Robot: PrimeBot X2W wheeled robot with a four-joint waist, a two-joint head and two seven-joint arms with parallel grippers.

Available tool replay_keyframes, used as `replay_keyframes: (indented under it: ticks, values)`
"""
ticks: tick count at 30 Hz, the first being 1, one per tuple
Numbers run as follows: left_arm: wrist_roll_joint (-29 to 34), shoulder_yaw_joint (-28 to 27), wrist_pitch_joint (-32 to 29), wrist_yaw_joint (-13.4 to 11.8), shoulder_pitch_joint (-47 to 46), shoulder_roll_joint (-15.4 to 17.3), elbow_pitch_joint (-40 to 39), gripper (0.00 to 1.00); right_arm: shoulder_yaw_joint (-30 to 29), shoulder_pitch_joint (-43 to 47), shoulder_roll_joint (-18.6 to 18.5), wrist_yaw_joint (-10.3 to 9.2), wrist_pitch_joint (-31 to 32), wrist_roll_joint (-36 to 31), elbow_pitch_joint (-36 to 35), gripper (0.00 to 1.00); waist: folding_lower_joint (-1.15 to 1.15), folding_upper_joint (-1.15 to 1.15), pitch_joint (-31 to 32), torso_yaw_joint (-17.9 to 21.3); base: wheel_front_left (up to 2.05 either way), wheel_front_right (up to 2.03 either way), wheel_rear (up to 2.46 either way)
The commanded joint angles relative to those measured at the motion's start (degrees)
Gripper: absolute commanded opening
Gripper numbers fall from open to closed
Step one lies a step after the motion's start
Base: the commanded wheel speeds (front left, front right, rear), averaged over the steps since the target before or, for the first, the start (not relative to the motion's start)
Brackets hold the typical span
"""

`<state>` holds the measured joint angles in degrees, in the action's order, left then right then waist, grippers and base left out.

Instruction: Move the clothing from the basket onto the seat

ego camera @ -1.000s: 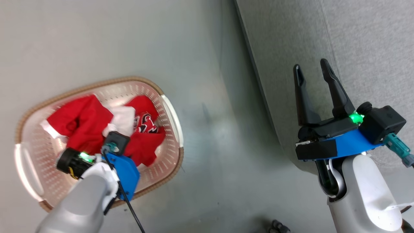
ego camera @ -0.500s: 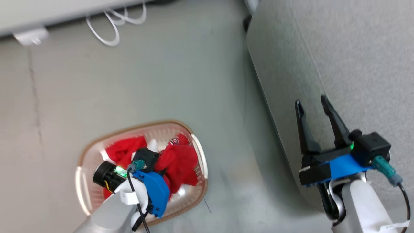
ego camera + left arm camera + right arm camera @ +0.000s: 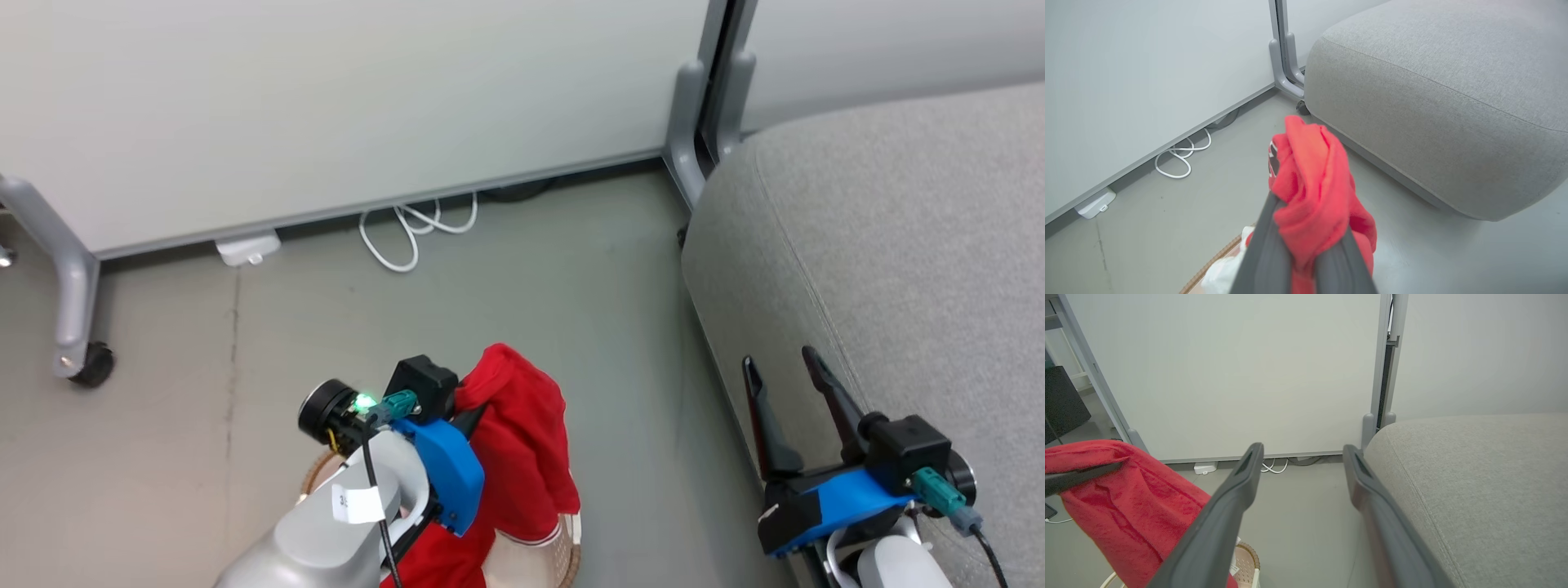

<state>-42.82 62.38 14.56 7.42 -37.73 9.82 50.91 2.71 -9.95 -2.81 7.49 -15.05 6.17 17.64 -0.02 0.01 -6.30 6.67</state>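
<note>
Beneath both your tools lay a smooth grey floor [image 3: 506,310]. Ahead of them stood a white partition panel [image 3: 326,106] on a grey wheeled frame [image 3: 69,286], with a white cable [image 3: 408,237] looped at its foot. Your left gripper [image 3: 1308,220] was pinched on the clothing [image 3: 522,441], a red garment draped over its fingers and hanging down to the basket [image 3: 535,555] below. Your right gripper [image 3: 780,363] stood spread and empty, with the seat [image 3: 898,245] just beside it on its right. The left fingertips were buried in cloth, the basket was mostly hidden and cut off, and the garment's dark print was unreadable.
</note>
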Motion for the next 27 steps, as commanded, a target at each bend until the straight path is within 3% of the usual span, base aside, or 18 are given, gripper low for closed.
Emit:
replay_keyframes:
  ticks: [1, 15, 27]
  values:
    - [-0.2, 0.3, 0.4, 0.1, -1.1, -0.3, -0.8, 0.0, 0.4, 1.4, -0.1, 0.01, -0.2, -0.1, 0.4, 1.0, 0.02, -0.01, 3.5, -2.1, 0.0, 0.0, 0.0]
    - [-0.9, 0.8, 0.7, 0.1, -10.0, -3.3, -4.2, 0.0, 3.3, 3.6, -0.1, 0.01, 1.8, 0.2, 0.1, 1.0, 0.02, -0.01, 6.5, -4.5, 0.0, 0.0, 0.0]
    - [-2.8, 2.2, 0.5, 0.1, -13.9, -5.3, -3.6, 0.0, 4.9, 4.0, -0.1, 0.01, 2.5, 1.2, -0.1, 1.0, 0.02, -0.01, 7.1, -4.2, 0.0, 0.0, 0.0]
